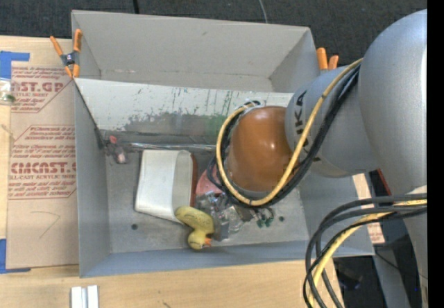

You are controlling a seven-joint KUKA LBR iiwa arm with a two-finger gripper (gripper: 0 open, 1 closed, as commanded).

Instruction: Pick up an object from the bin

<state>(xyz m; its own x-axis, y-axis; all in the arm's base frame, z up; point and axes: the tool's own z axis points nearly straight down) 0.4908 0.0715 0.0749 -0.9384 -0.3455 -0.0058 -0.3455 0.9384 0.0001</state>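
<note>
Claw (220,220) low at the bin's (91,175) front wall, just beside a yellow toy (195,223); its spread cannot be told. Likely the grasp step: next, pinch and lift.

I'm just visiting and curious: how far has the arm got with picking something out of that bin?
The reach looks done: the gripper sits low at the front of the bin, right beside a yellow toy near a white block. In hand: nothing visibly gripped. Left: grasping something and lifting it out.
</note>
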